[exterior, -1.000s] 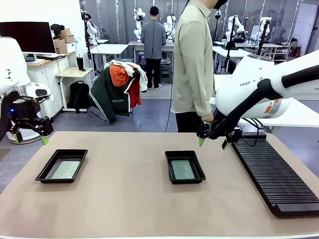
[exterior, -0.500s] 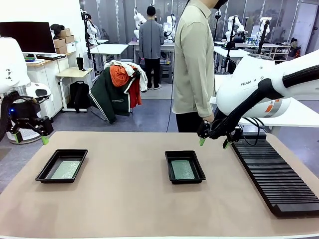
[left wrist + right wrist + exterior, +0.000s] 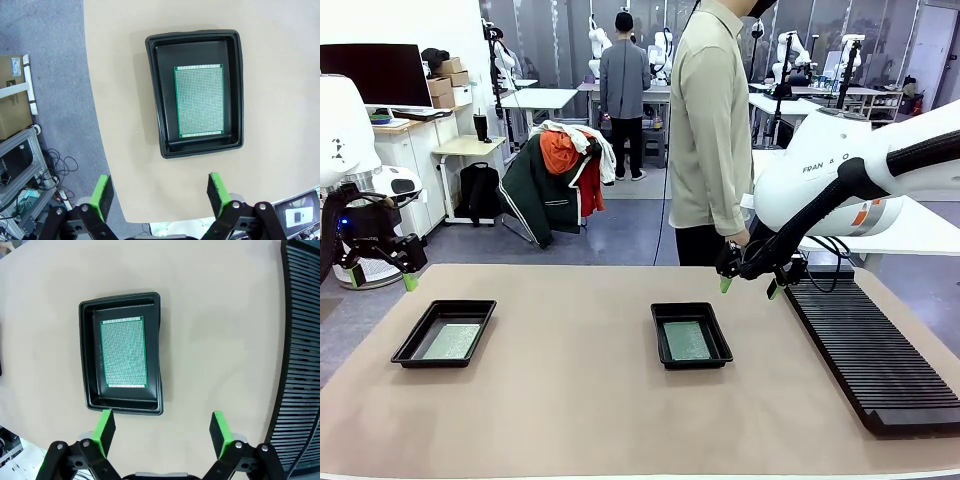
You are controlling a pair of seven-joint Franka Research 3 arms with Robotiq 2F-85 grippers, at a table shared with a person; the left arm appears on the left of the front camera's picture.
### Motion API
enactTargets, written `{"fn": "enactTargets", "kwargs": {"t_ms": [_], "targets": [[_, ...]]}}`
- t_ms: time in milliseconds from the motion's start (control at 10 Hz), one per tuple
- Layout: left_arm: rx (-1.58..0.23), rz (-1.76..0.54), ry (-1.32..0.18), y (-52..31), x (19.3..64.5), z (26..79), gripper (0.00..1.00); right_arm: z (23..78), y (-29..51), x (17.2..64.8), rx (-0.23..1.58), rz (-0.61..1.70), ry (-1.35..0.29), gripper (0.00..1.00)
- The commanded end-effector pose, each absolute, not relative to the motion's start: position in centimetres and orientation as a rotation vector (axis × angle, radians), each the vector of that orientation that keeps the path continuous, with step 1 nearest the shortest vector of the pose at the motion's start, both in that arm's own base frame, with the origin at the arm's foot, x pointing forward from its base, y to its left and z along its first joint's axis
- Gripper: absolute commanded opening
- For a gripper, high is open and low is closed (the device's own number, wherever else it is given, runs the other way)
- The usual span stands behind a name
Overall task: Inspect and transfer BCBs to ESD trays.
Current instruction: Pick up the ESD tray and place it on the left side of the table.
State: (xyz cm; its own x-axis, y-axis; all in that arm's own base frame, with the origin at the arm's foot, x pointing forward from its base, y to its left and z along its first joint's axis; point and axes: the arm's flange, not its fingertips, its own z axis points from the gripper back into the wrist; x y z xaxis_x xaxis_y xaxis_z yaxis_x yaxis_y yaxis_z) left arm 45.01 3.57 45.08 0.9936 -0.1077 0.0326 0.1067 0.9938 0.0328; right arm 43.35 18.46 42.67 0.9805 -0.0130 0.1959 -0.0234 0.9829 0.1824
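Black ESD trays, left tray (image 3: 444, 332) and middle tray (image 3: 691, 335), sit on the desk (image 3: 580, 400), one BCB (image 3: 199, 101) flat in each (second BCB (image 3: 123, 353)). Left claw (image 3: 380, 277) and right claw (image 3: 747, 287) hover open, empty.

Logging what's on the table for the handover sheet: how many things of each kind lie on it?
ESD trays: 2, left and middle
BCBs: 2, one in the left tray, one in the middle tray
Black slotted rack: 1
Total: 5
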Motion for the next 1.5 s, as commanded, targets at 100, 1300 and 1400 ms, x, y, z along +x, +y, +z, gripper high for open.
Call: {"fn": "enactTargets", "kwargs": {"t_ms": [100, 1300, 1400], "targets": [[0.025, -0.112, -0.042, 3.7, 45.0, 44.9, 1.0, 42.6, 18.6, 43.3, 0.189, 0.004, -0.195, 1.0], [0.018, -0.118, -0.037, -5.4, 43.2, 46.9, 1.0, 44.5, 13.1, 42.0, 0.38, 0.025, -0.113, 1.0], [0.024, -0.116, -0.03, -8.0, 43.0, 46.8, 1.0, 44.8, 11.9, 41.7, 0.42, 0.04, -0.098, 1.0]]}}
